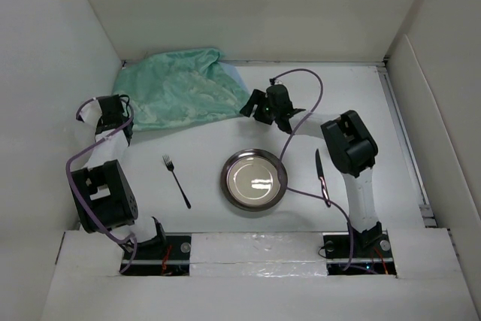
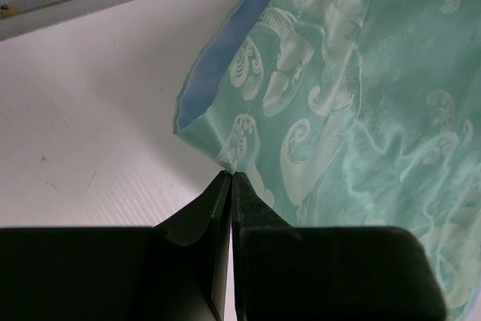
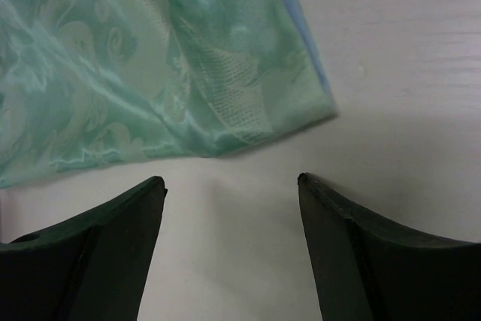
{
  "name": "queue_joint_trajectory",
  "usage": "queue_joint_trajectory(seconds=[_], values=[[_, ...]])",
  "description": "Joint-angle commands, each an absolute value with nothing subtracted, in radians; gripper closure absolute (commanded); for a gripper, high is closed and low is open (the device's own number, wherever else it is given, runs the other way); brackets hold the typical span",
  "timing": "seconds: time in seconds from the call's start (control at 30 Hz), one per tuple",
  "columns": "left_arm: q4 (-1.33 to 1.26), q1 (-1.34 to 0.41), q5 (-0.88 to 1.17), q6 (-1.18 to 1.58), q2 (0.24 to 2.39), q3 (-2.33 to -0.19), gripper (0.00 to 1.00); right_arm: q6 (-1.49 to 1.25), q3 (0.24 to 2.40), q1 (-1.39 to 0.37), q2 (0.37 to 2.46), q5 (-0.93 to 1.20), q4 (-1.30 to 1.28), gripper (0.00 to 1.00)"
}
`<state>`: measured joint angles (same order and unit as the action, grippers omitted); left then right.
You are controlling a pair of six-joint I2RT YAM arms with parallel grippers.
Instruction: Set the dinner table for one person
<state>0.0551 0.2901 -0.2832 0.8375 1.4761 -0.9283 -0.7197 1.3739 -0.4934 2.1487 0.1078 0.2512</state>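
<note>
Top external view: cloth pinched at one corner, cutlery flanking the plate

Biggest of all is the dinner table [image 1: 361, 103], a plain white matte surface between white walls, with everything else resting on it. On its far left part lies the teal-green cloth [image 1: 180, 88], rumpled rather than flat. Its patterned satin face is up, and a paler blue underside shows along a turned edge.

The left arm [image 1: 105, 193] bends up the left side of the table to the cloth's left edge. The right arm [image 1: 349, 144] reaches in from the right toward the cloth's right corner. A purple cable loops off each arm.

Near the middle of the table, nearer the arm bases than the cloth and apart from it, sits a round metal plate [image 1: 254, 180]. To its right lies the knife [image 1: 322, 178], running near to far, close to the plate's rim but not touching it. To the plate's left, farther off, lies the fork [image 1: 176, 180], slanted, with its tines toward the far side.

The left gripper [image 2: 230, 177] has its fingers pressed tight together, with a corner of the cloth pinched at the very tips. The right gripper [image 3: 231, 186] has its jaws spread wide and holds nothing. It is over bare table just beside the cloth's other corner, clear of the fabric.
</note>
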Motion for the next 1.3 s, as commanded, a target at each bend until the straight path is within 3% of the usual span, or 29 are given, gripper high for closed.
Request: queue_joint_trajectory(seconds=[0.0,0.4,0.73,0.9,1.07,1.27], values=[[0.086,0.296,-0.284,0.808,1.477,-0.960,1.00,-0.750,1.459,-0.520,2.183,0.074,0.209,0.24],[0.077,0.296,-0.278,0.782,1.465,-0.988,1.00,-0.879,1.482,-0.520,2.209,-0.090,0.189,0.39],[0.074,0.296,-0.288,0.772,1.451,-0.982,1.00,-0.996,1.580,-0.483,2.279,-0.071,0.150,0.52],[0.072,0.296,-0.288,0.770,1.443,-0.989,1.00,-1.032,1.572,-0.474,2.281,-0.083,0.173,0.67],[0.069,0.296,-0.272,0.782,1.440,-0.994,1.00,-1.006,1.536,-0.463,2.228,-0.132,0.233,0.97],[0.040,0.296,-0.247,0.795,1.391,-1.011,1.00,-0.860,1.476,-0.485,2.097,-0.213,0.304,1.00]])
